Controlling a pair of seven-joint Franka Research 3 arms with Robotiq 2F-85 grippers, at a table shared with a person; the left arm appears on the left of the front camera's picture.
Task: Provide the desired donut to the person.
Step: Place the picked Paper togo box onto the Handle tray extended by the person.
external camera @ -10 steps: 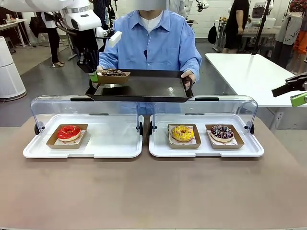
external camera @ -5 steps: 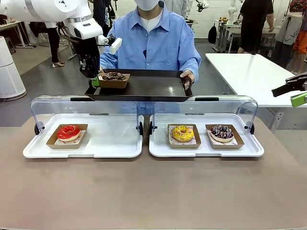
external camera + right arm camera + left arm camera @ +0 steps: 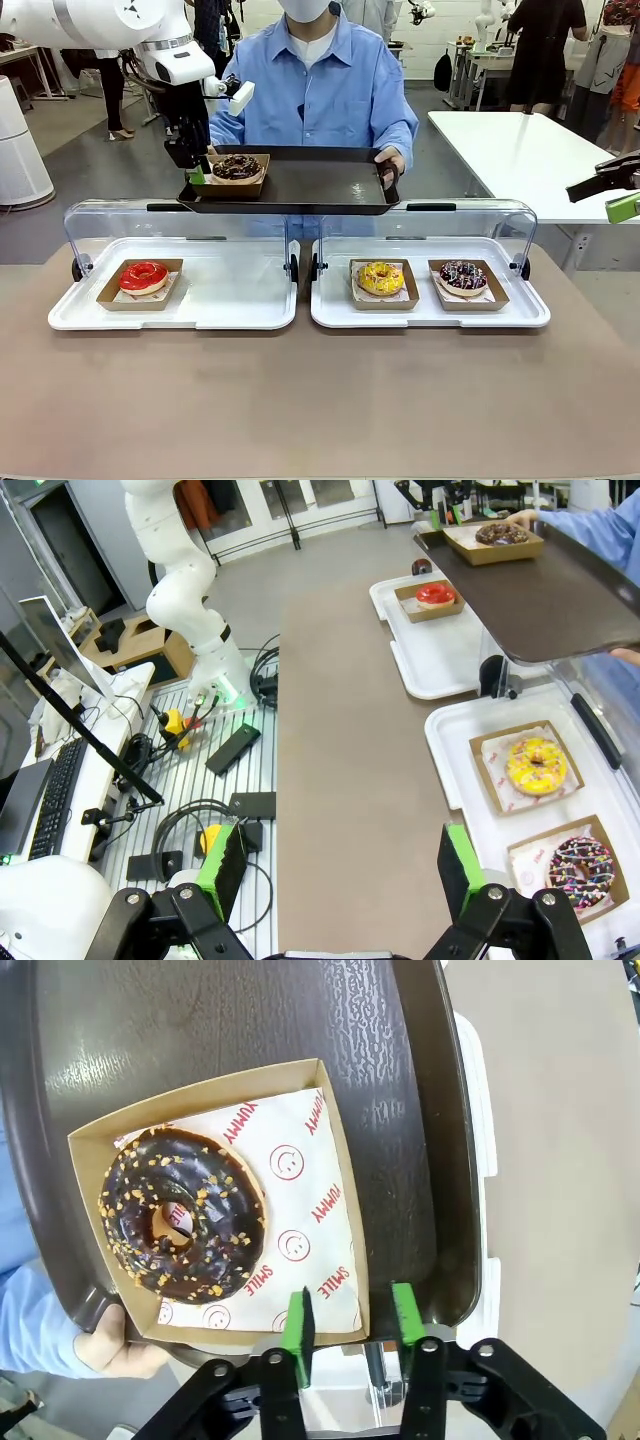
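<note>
The person (image 3: 320, 90) holds a dark tray (image 3: 310, 185) in the upper middle of the front view, above the open clear lids (image 3: 180, 215) of two white trays (image 3: 235, 300) on the tabletop (image 3: 320, 400). From its centre to its right end the dark tray is bare. At its left end sits a cardboard box (image 3: 343, 1200) with the chocolate donut (image 3: 183, 1212), glossy dark icing flecked with pale nut bits, on printed paper. The left claw (image 3: 350, 1310) straddles the box's wall beside the tray rim, pads apart, gripping nothing. The right claw (image 3: 612, 195), at the frame's right edge and well apart from the tray, is spread wide and empty.
</note>
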